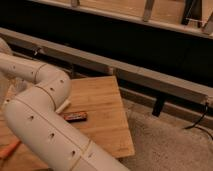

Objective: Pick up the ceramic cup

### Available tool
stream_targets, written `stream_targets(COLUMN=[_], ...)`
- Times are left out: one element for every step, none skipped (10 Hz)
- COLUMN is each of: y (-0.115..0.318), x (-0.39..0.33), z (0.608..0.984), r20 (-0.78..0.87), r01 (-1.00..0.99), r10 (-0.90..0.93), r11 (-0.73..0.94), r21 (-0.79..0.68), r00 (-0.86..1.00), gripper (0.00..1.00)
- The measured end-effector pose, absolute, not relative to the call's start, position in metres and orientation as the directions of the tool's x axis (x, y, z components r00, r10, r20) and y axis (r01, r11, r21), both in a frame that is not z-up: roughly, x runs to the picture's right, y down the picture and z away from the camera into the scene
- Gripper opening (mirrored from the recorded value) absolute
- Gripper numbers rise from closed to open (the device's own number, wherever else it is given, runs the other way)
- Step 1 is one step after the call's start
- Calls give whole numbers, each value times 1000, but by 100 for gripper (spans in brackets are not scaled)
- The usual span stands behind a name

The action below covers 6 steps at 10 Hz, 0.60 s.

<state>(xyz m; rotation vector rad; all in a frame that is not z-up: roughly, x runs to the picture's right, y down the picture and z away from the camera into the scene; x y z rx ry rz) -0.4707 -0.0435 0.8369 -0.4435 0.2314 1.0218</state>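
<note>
- The pale jointed arm [45,125] fills the left of the frame, bending at an elbow in the middle left. Its thick link runs down to the bottom edge and hides much of the wooden surface [102,97].
- The claw is mostly hidden behind the arm. Its jaws stand wide, which fits a reach before any grasp. Whether anything sits between them cannot be seen.
- The ceramic cup shows nowhere in the frame. It is either behind the arm or outside the frame, so the pick-up looks not yet done.
- A small dark wrapped bar [75,116] lies flat on the surface just beside the arm's thick link. An orange object [9,149] pokes out at the lower left edge. Neither is the target.
- The surface's right edge meets the speckled floor [165,145]. A long grey rail [125,70] crosses behind it, so there is little room to swing on that side.
- Judged from this, the arm folds over the surface to bring the claw down from above.
</note>
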Motion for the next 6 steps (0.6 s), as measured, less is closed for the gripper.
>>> stream_targets(y=[-42, -39, -38, -35, -32, -30], x=[-472, -475, -477, -480, -482, -483], z=[840, 844, 847, 852, 857, 861], r20=[-387, -383, -377, -371, -366, -366], r01=[-859, -853, -847, -840, -833, -829], r10=[767, 763, 760, 755, 750, 746], r11=[446, 448, 452, 459, 469, 474], r21=[-253, -267, -278, -289, -294, -296], r00=[512, 521, 529, 540, 551, 557], gripper=[65, 65, 65, 65, 65, 65])
